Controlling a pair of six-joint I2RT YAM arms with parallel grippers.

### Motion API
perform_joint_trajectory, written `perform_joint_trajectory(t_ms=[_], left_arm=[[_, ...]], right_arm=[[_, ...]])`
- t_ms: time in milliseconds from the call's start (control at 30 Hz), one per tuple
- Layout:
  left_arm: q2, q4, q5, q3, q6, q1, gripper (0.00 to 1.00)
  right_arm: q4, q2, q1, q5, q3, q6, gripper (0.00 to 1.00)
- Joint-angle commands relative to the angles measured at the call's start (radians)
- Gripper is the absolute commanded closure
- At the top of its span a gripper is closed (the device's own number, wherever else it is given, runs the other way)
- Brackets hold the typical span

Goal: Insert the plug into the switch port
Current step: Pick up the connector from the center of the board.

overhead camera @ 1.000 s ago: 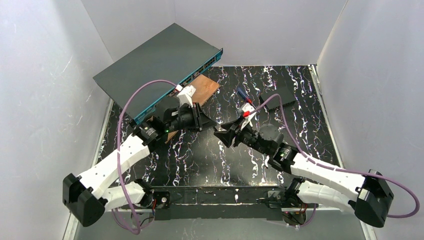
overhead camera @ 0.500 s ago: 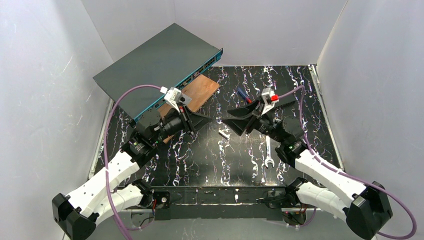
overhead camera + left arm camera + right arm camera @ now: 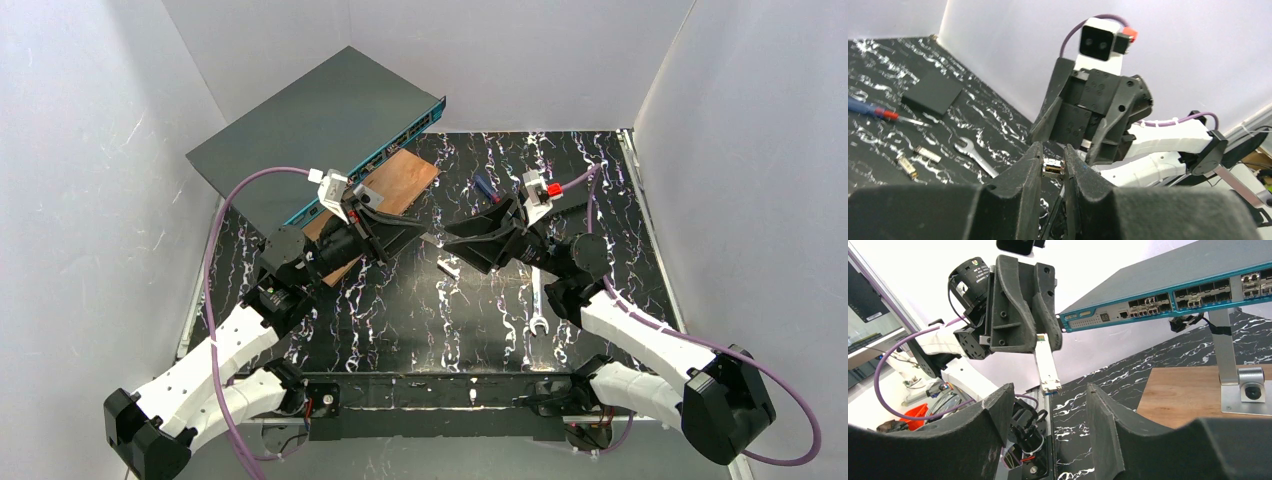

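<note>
The switch (image 3: 310,130) is a flat dark grey box raised at the back left. Its teal port edge also shows in the right wrist view (image 3: 1173,285). My left gripper (image 3: 400,238) is shut on the plug (image 3: 430,238), a slim silver module pinched between its fingertips (image 3: 1053,169). In the right wrist view the plug (image 3: 1048,367) juts from the left gripper (image 3: 1045,337) towards my right gripper (image 3: 1049,392). My right gripper (image 3: 455,242) is open and faces the left one tip to tip. The plug's free end is just at its open jaws, touching neither finger.
A wooden board (image 3: 400,180) with a metal stand (image 3: 1233,370) lies under the switch. On the black marbled table lie a wrench (image 3: 537,305), two loose modules (image 3: 925,152), a screwdriver (image 3: 485,187) and a small flat black box (image 3: 933,92). White walls enclose the table.
Both arms have turned so that the grippers face each other over mid-table. The right gripper has drawn closer to the plug's free end. The left gripper still holds the plug.
</note>
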Motion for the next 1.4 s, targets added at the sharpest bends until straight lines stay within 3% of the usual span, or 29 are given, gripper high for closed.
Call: perform_joint_trajectory(t_ms=[0, 467, 967, 1267, 1367], left_arm=[[-0.015, 0.143, 0.050, -0.015, -0.019, -0.001, 1.00], [0.055, 0.263, 0.112, -0.011, -0.079, -0.003, 1.00], [0.070, 0.278, 0.126, -0.015, -0.090, -0.008, 1.00], [0.061, 0.277, 0.111, -0.027, -0.093, -0.009, 0.99], [0.041, 0.271, 0.082, -0.042, -0.076, -0.009, 0.87]], right_arm=[[0.097, 0.007, -0.006, -0.022, 0.028, 0.026, 0.39], [0.202, 0.046, -0.006, -0.047, 0.041, 0.084, 0.45], [0.279, 0.075, -0.006, -0.047, 0.036, 0.120, 0.62], [0.266, 0.072, -0.006, -0.047, 0.034, 0.108, 0.90], [0.227, 0.063, -0.006, -0.046, 0.036, 0.081, 0.99]])
